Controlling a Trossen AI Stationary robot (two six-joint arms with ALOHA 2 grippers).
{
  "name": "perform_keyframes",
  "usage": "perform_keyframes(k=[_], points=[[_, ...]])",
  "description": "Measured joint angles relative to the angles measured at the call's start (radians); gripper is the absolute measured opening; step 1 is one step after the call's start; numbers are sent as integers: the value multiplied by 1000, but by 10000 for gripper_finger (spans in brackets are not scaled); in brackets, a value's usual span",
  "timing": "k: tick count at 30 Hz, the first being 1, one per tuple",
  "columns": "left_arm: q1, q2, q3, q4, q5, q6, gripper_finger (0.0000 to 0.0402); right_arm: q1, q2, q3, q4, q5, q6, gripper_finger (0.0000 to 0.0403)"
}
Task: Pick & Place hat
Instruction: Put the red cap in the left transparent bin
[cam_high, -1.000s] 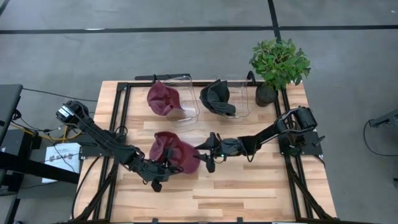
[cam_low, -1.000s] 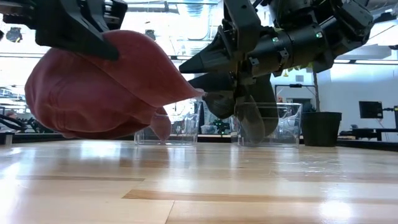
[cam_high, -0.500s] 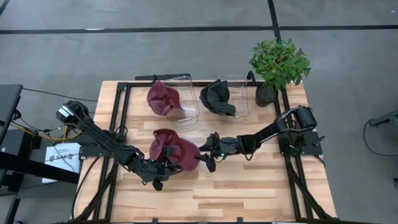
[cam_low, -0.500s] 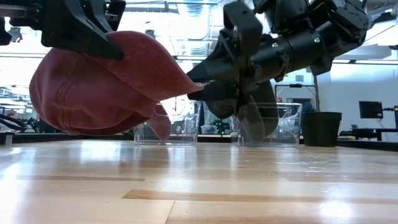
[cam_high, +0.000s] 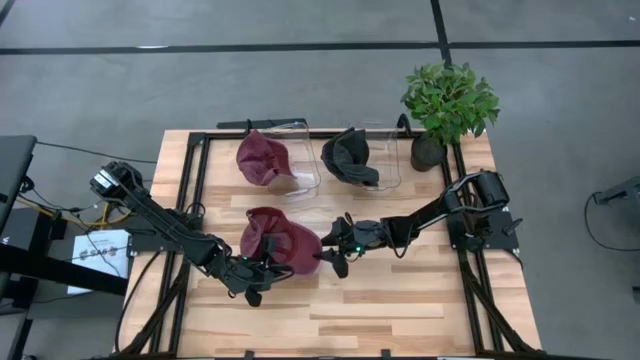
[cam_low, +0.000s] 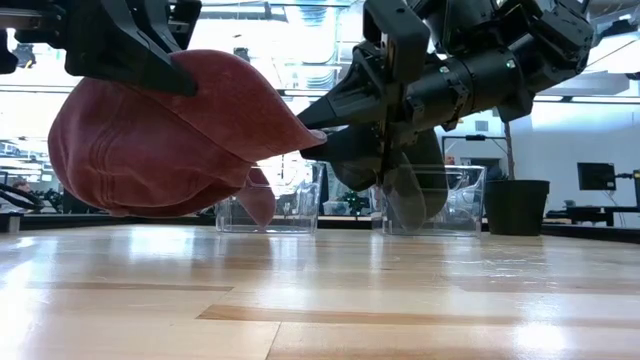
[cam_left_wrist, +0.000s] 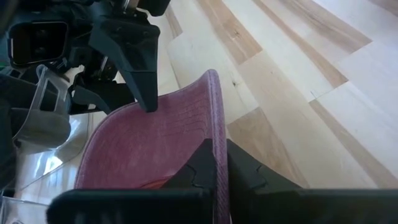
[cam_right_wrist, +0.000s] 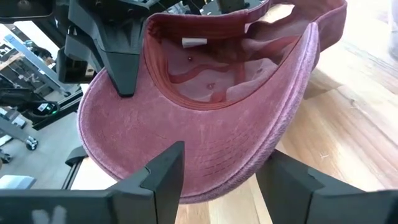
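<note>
**Soft cap held off the surface, brim between two grippers**

The maroon hat (cam_high: 278, 240) hangs clear of the wooden surface (cam_high: 400, 300), left of centre in the high view and at the upper left of the low view. The left gripper (cam_left_wrist: 219, 163) is clamped tight on the brim's edge; its wrist view shows the stitched cloth pinched between both dark fingers. The right gripper (cam_right_wrist: 219, 171) comes in from the frame's right with its fingers spread, one on each side of the brim's far edge, not closed on it as far as its wrist view shows.

The hat looks light and limp. In the low view the crown sags into a rounded pouch below the pinch, so the cloth will likely fold and swing with any quick move. The brim is the stiffest part: it keeps its curve in both wrist views, and the stitched rows should give some friction. I judge the brim edge the best place to take hold; the crown would only bunch up.

Room is good below and toward the lower part of the high view, where bare boards run to the surface's edge. Toward the top of that view stand two clear holders (cam_high: 385, 160), one carrying a second maroon hat (cam_high: 262, 158), the other a dark hat (cam_high: 348, 157), with a potted plant (cam_high: 448, 105) at the upper right. The two arms meet closely at the brim, so gripper crowding is the main risk.
</note>
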Motion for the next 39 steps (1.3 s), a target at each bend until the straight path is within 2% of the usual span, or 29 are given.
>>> perform_keyframes(k=[3, 7, 14, 20, 25, 32, 39], points=[[0, 0, 0, 0, 0, 0, 18, 0, 0, 0, 0, 0, 0, 165], [0, 0, 0, 0, 1, 0, 14, 0, 0, 0, 0, 5, -14, 127], [0, 2, 0, -1, 3, -1, 23, -3, -2, 3, 12, 20, -42, 15], [1, 2, 0, 0, 17, -10, 24, -1, -3, 3, 8, 67, -64, 6], [8, 2, 0, 0, 29, -94, 30, 0, -3, 3, -1, 125, -78, 4], [7, 1, -1, -1, 48, -198, 58, 1, -3, 1, -26, 195, -90, 2], [-1, -1, -23, -1, 57, -275, 67, 0, -4, -3, -59, 213, -92, 1]])
